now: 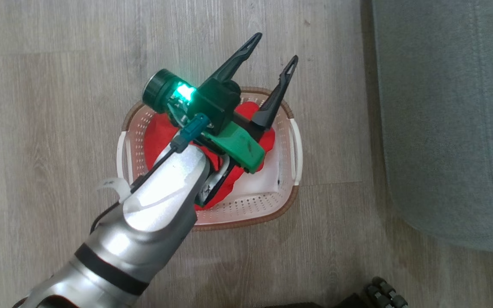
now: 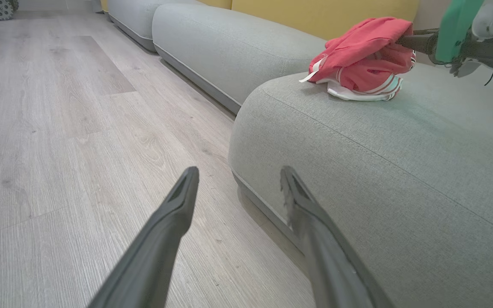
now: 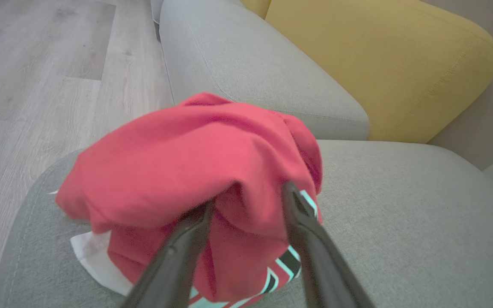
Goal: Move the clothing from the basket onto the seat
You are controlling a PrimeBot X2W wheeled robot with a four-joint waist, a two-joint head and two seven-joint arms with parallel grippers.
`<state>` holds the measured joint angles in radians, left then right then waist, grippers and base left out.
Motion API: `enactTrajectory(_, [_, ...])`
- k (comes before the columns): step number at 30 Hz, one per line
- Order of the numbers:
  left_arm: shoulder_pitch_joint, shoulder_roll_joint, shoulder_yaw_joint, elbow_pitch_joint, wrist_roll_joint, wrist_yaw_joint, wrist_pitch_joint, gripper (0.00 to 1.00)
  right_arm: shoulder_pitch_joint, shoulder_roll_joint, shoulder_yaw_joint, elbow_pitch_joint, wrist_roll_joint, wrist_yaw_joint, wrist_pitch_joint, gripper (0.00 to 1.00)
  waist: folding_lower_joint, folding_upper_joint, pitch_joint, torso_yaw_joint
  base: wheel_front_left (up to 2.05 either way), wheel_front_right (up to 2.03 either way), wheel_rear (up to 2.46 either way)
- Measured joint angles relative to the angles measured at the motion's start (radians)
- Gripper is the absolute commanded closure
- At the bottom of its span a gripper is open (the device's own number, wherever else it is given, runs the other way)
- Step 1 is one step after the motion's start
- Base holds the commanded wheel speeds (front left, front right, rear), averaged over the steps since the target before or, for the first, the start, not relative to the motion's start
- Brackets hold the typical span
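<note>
Silver forearm (image 1: 161,192) rises from the lower left of the head view, with dark wheels (image 1: 383,293) at the bottom edge to its right. The arm ends in the left gripper (image 1: 274,48), which hangs above the basket (image 1: 272,201). Its two dark fingers are spread wide with nothing between them, and a green light glows at its wrist. Below it the basket stands on the pale wood-look floor (image 1: 58,107). Red clothing (image 1: 158,137) lies heaped inside, partly hidden by the gripper, and a patch of the white bottom shows bare at the near corner on the seat's side. The seat (image 1: 443,128) is to the right of the basket, apart from it, with a strip of floor between. Farther on, a crumpled red garment (image 3: 178,171) rests on top of the seat near its rounded corner, with white lining and striped trim showing along its lower edge. The right gripper (image 3: 247,196) meets this garment from the side. Its fingers stand well apart, about as wide as the left one's, and the tips are tucked under a fold of red cloth that bulges between them. The fingers are not pressed together on the cloth. Beyond the garment lies a second grey seat section (image 3: 250,72), and behind that a yellow cushion (image 3: 379,72).
</note>
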<state>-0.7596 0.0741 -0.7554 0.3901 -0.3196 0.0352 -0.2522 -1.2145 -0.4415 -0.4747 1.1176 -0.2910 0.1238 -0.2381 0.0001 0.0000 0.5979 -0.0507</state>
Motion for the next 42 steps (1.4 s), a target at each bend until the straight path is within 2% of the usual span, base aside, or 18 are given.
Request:
enactTrajectory(8, [0.017,0.016,0.037,0.001,-0.009,0.012,0.000,0.00,0.051,0.057,0.113,0.027,0.045,0.000,-0.012,0.00,0.0000,0.0000,-0.050,-0.034,0.00,0.00,0.00])
enactTrajectory(15, [0.074,0.023,0.098,-0.029,-0.029,0.024,0.000,0.00,0.188,0.066,0.254,-0.094,0.183,0.000,-0.013,0.00,0.0000,0.0000,-0.127,-0.053,0.00,0.00,0.00])
enactTrajectory(24, [0.186,0.022,0.204,-0.051,-0.046,0.038,0.000,0.00,0.288,0.075,0.418,-0.241,0.332,0.000,-0.013,0.00,-0.0001,0.0001,-0.253,-0.042,0.00,0.00,0.00])
enactTrajectory(30, [0.318,0.023,0.299,-0.067,-0.046,0.050,0.000,0.00,0.405,0.132,0.508,-0.299,0.412,0.000,-0.014,0.00,-0.0001,0.0001,-0.362,-0.017,0.00,0.00,0.00])
enactTrajectory(35, [0.433,0.026,0.372,-0.078,-0.044,0.053,0.000,0.00,0.501,0.194,0.543,-0.363,0.470,0.000,-0.014,0.00,-0.0001,0.0001,-0.443,0.013,0.00,0.00,0.00])
enactTrajectory(41, [0.563,0.028,0.448,-0.097,-0.014,0.054,0.000,0.00,0.635,0.266,0.520,-0.475,0.475,0.000,-0.014,0.00,-0.0002,0.0001,-0.520,0.050,0.00,0.00,0.00])
enactTrajectory(42, [0.608,0.027,0.469,-0.105,-0.005,0.055,0.000,0.00,0.696,0.296,0.509,-0.508,0.463,0.000,-0.014,0.00,-0.0002,0.0001,-0.544,0.061,0.00,0.00,0.00])
